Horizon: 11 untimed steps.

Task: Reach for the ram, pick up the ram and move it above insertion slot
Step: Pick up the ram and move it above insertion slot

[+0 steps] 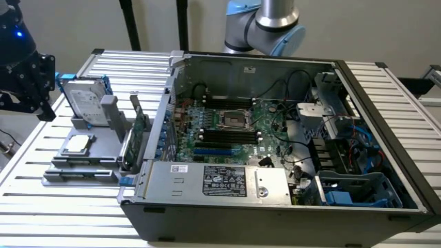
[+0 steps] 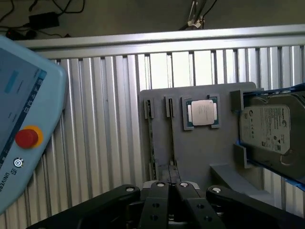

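We see the gripper (image 2: 169, 186), jaws pressed together, above the gray tray (image 2: 200, 152) holding the ram (image 2: 172, 131); lowered unopened, it would probably knock the ram

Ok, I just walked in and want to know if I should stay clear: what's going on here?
A robot arm is going for the ram, which looks to stand on edge in a slot of the grey tray beside the open PC. The gripper hangs near the tray with its jaws shut and empty; nothing is picked up yet. A CPU and a hard drive sit on the same tray.
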Each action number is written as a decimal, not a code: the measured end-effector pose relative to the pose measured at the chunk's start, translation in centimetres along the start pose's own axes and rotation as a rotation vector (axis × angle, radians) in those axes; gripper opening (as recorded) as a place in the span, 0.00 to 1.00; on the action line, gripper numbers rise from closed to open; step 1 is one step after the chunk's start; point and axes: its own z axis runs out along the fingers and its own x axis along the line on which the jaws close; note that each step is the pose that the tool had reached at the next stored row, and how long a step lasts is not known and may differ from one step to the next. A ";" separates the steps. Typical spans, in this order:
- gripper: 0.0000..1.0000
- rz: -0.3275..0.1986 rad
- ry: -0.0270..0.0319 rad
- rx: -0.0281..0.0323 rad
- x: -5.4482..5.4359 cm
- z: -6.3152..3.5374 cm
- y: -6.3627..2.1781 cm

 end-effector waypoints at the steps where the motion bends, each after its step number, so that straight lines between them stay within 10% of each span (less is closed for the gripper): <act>1: 0.12 0.000 0.0000 0.0000 0.0 0.00 0.00; 11: 0.36 0.000 -0.0001 0.0001 0.0 0.61 -0.03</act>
